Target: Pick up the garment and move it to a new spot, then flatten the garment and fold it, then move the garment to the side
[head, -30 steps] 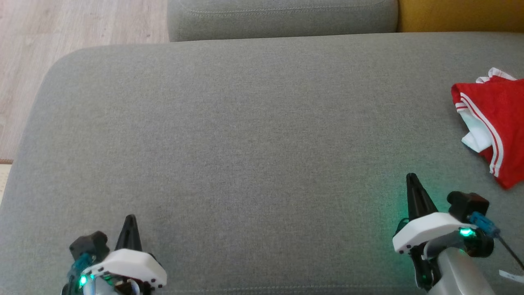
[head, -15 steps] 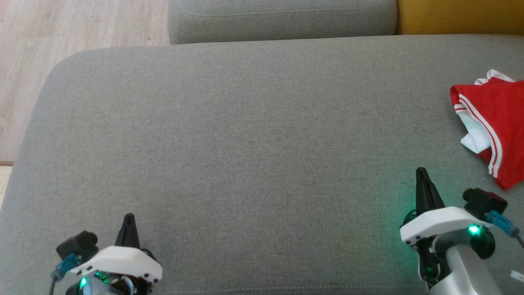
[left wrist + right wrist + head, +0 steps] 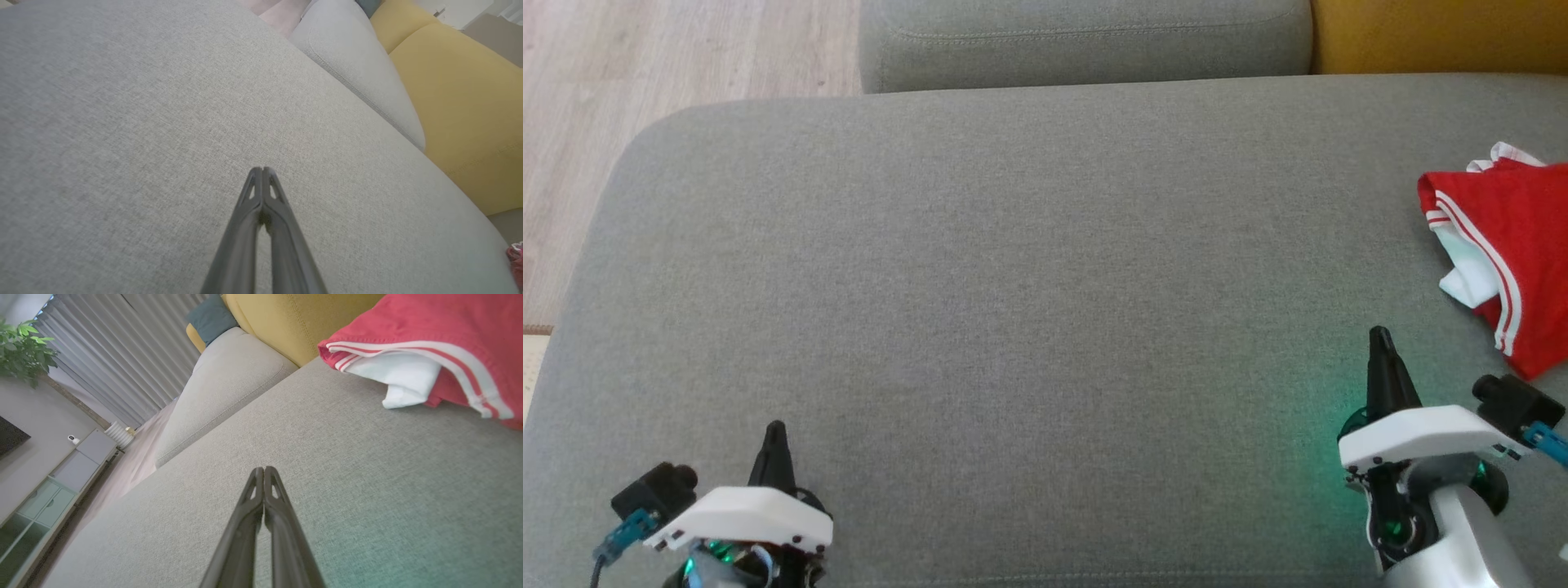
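Red garment (image 3: 1515, 269) with white stripes and a white inner fold, bunched at the right edge of the grey seat cushion (image 3: 1013, 286), touched by neither tool. Left gripper (image 3: 774, 429) low at the near left, fingers pressed together on nothing — well apart from the cloth. Right gripper (image 3: 1379, 336) likewise closed and empty, over bare cushion near the garment's lower left corner — green glow on the fabric beside it.
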